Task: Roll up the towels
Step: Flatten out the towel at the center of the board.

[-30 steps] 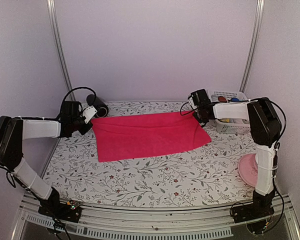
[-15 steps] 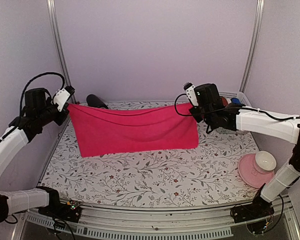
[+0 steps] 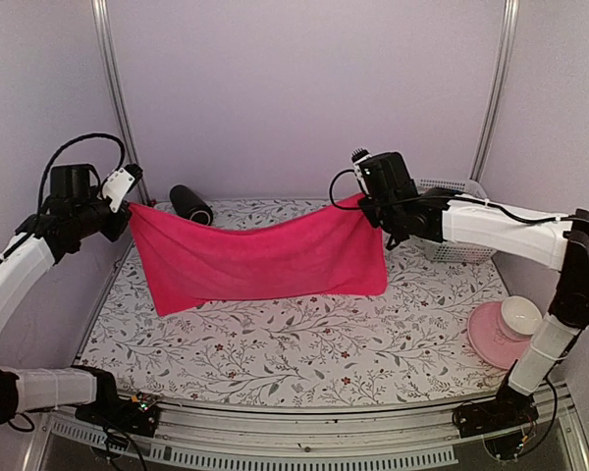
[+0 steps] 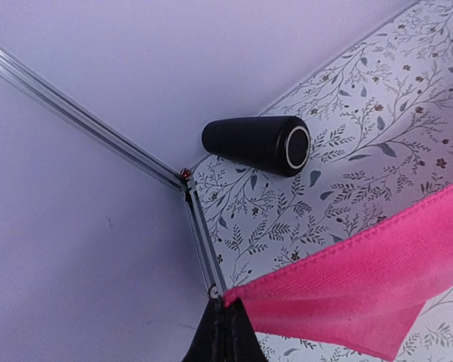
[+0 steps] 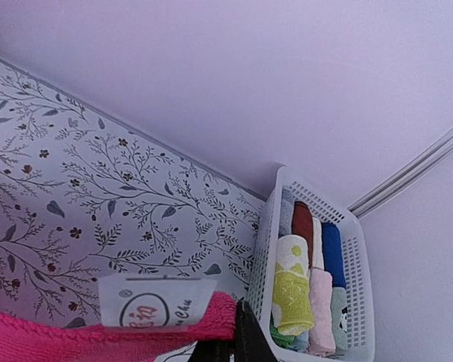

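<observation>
The left gripper point(image 3: 129, 204) and right gripper point(image 3: 366, 202) are holding one pink towel point(image 3: 260, 257) spread above the table point(image 3: 275, 343).
At the near right, a white bowl point(image 3: 520, 314) is sitting on a pink plate point(image 3: 479, 339). Farther in, the towel is hanging as a sagging sheet between the two arms, and its lower edge is hanging close to the table; contact cannot be confirmed. Each gripper is clamping one upper corner with its fingers pressed together on the cloth, and a white label point(image 5: 155, 302) is showing beside the right one. At the far left, a black cylinder point(image 4: 257, 143) is lying on its side. At the far right, a white basket point(image 5: 264, 256) is holding rolled towels point(image 5: 294, 290) side by side.
</observation>
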Action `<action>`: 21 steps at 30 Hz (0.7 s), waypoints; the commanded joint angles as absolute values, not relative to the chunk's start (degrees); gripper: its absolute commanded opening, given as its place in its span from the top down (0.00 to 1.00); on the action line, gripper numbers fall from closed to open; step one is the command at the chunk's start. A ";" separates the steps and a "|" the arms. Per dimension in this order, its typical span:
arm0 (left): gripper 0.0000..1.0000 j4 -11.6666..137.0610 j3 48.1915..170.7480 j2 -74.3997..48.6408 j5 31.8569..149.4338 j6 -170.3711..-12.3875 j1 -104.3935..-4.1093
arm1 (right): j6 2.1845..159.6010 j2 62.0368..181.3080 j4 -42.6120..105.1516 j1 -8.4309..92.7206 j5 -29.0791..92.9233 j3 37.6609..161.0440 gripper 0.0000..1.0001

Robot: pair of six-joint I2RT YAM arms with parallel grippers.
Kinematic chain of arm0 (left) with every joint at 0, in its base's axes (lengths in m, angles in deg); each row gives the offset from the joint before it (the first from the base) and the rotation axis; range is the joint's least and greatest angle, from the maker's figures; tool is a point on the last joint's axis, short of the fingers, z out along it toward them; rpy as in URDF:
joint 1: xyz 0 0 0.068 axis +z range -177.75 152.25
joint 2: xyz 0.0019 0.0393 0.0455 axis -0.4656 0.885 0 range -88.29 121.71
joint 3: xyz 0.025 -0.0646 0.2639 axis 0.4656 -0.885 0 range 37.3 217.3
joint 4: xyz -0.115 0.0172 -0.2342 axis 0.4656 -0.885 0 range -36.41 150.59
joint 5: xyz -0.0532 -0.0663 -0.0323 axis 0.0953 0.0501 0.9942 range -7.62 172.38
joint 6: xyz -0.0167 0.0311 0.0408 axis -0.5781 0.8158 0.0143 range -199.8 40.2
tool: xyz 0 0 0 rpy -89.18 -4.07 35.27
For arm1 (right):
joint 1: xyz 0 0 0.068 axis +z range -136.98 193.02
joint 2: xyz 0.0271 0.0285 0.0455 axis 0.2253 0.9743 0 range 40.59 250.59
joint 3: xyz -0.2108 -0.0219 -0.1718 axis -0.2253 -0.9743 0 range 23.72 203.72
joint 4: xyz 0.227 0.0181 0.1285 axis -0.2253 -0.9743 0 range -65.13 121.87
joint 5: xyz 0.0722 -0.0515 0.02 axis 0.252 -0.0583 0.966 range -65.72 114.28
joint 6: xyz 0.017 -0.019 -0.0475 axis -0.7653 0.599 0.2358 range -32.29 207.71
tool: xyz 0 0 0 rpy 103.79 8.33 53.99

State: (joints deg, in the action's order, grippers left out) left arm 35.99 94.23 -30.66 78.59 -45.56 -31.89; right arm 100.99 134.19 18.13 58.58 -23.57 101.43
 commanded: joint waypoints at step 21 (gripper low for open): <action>1.00 30.48 90.94 -34.84 93.50 -38.91 -21.58 | 104.79 131.00 14.01 64.82 -18.11 101.93 0.98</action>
